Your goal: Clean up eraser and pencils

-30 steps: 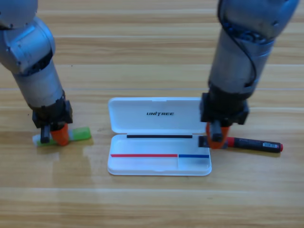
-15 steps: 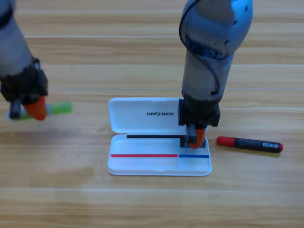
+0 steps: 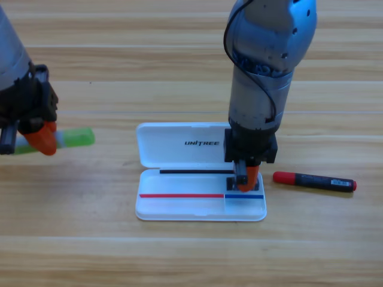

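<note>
The left gripper (image 3: 37,139) is clamped on the green pencil (image 3: 76,138) at the far left. The right gripper (image 3: 246,177) grips the eraser (image 3: 242,183) over the white case's (image 3: 179,206) right end. The red-capped marker (image 3: 314,181) lies on the counter (image 3: 179,257) just right.

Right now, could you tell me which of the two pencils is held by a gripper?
The green pencil, gripped by the left gripper at the picture's left edge. The red-capped marker lies untouched on the table, right of the case.

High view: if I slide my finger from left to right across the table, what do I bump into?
Left pincer holding the light-green stick → open white case → right pincer over the case's right end → red-capped marker.
</note>
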`<state>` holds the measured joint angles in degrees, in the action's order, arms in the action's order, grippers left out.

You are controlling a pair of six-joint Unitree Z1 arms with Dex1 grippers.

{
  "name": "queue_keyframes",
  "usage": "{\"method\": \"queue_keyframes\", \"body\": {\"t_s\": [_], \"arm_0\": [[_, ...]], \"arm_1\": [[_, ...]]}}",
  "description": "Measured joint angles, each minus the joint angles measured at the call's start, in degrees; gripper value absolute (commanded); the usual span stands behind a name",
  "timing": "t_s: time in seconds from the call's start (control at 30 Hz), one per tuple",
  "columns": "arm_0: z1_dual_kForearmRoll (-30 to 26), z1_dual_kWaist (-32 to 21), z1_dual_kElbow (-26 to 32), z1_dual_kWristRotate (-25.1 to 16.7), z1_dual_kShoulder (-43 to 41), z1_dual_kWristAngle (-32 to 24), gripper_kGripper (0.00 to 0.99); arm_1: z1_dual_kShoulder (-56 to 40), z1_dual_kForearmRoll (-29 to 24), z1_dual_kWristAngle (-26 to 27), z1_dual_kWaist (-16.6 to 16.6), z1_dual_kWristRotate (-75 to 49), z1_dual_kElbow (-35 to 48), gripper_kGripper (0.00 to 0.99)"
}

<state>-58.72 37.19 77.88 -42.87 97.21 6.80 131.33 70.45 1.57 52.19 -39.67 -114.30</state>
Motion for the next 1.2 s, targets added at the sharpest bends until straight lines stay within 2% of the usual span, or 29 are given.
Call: {"method": "queue_keyframes", "body": {"t_s": [0.37, 0.8, 0.9, 0.97, 1.0, 1.1, 1.2], "arm_0": [[-0.31, 3.96, 0.0, 1.65, 0.0, -0.09, 0.0], [-0.31, 4.22, 0.0, 1.66, 0.01, -0.5, 0.0], [-0.31, 4.22, 0.0, 1.66, 0.01, -0.5, 0.0], [-0.31, 4.23, 0.0, 1.66, 0.01, -0.5, 0.0], [-0.31, 4.26, 0.0, 1.66, 0.02, -0.52, 0.0], [-0.31, 4.5, 0.0, 1.66, 0.05, -0.63, 0.0], [-0.31, 4.86, 0.0, 1.66, 0.14, -0.64, 0.0]], "arm_1": [[0.12, 0.0, 0.99, 0.58, 0.0, 0.96, 0.0], [0.58, 0.01, 0.96, 0.59, 0.0, 2.07, 0.017], [0.58, 0.0, 0.56, 0.59, 0.0, 2.08, 0.229], [0.59, 0.0, 0.23, 0.59, 0.0, 2.08, 0.463], [0.58, 0.0, 0.05, 0.59, 0.0, 2.08, 0.548], [0.59, 0.0, -0.47, 0.59, 0.0, 2.08, 0.73], [0.59, 0.0, -0.79, 0.59, 0.01, 2.08, 0.796]]}}
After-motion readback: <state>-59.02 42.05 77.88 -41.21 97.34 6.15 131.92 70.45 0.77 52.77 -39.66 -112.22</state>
